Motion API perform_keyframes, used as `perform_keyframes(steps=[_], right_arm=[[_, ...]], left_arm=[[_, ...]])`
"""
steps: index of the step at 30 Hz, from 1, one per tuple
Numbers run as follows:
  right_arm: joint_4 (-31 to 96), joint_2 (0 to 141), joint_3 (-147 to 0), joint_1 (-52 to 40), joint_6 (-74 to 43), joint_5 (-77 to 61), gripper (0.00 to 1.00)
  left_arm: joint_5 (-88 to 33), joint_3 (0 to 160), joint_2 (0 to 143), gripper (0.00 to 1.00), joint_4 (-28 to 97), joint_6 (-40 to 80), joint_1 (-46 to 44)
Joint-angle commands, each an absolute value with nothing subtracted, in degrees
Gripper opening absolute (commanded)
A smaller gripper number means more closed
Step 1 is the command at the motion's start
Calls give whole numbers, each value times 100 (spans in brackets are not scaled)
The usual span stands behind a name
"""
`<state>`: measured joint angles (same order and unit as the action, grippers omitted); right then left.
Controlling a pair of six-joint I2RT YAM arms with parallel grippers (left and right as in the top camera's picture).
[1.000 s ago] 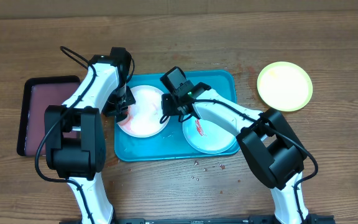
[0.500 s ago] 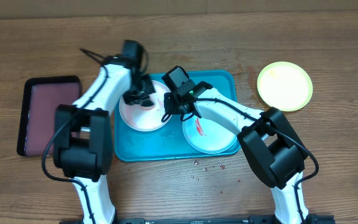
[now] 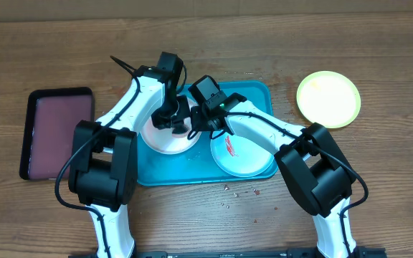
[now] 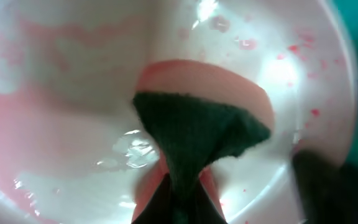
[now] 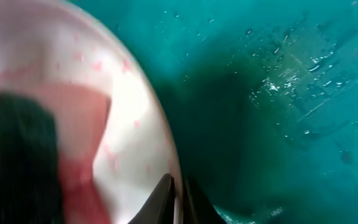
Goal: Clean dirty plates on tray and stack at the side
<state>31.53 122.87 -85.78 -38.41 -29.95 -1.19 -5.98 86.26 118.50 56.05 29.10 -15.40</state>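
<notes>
Noting risks, biggest item first. Brown wooden table (image 3: 378,179) carries the large turquoise rectangular plastic tray (image 3: 257,93) at centre. Its floor is wet, so anything on it may skate under a sideways push. The small all-white round plate (image 3: 163,145) sits in the tray's left half, filmed with pink wash-water. The right gripper (image 3: 196,129) is pressed together on that plate's right rim. A slick rim could slip out mid-scrub, and the plate would then spin or tip. The light teal rimmed plate (image 3: 244,159) lies just beside it in the right half, red smear not yet wiped, and a skidding white plate could knock it. The yellow-green rimmed plate (image 3: 328,99) rests on the table at far right, well apart. The left gripper (image 3: 176,120) pinches a dark green scouring sponge with pinkish backing (image 4: 197,130) against the white plate. Both grippers sit very near each other, so a wide stroke risks collision. The pink film may merely get spread, not lifted.
</notes>
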Motion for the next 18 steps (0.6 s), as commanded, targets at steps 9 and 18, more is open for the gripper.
perform_keyframes(steps=[9,18], right_arm=[[3118,12278,-8632,-3876,-2971,-89,6],[3070,12265,-8635,-3879,-2840,-97,4]], left_arm=[[620,8615,10993,4,6490,3240,-884],[489,8615,9776,4,6604,3339,49]])
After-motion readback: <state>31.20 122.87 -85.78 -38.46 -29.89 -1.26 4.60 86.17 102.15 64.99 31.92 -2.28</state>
